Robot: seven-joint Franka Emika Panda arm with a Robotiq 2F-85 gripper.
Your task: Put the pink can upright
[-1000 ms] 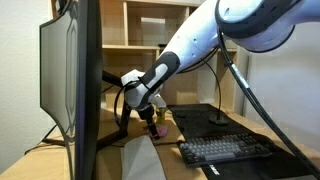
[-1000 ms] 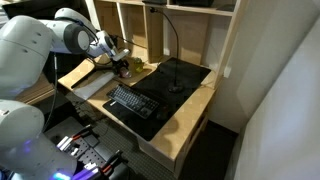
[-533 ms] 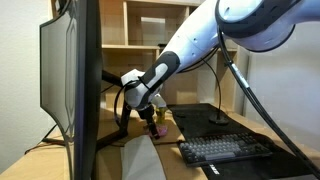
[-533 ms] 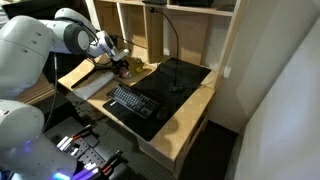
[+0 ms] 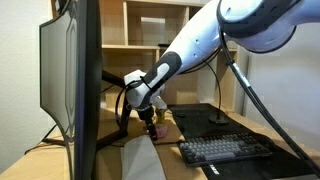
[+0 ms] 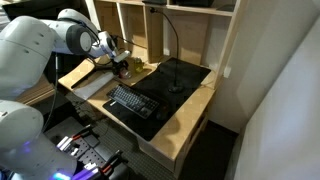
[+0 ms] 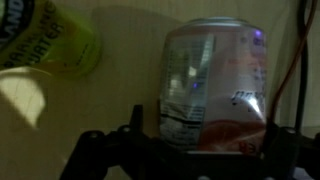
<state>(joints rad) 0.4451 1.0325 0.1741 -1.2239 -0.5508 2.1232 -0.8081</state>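
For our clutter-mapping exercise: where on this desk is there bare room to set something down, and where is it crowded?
Free: the black mat between the keyboard and the lamp base, and the desk's bare wood along the mat's outer side. Crowded: the corner under the gripper, where the pink can sits beside a yellow bottle.

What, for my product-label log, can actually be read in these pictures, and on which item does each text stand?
pink can: a printed panel and lettering, too blurred to read in the wrist view.
yellow container: dark lettering, partly cut off by the frame, 'SPARKLING WATER' readable.
keyboard: key legends too small in both exterior views.
No other text can be quoted.
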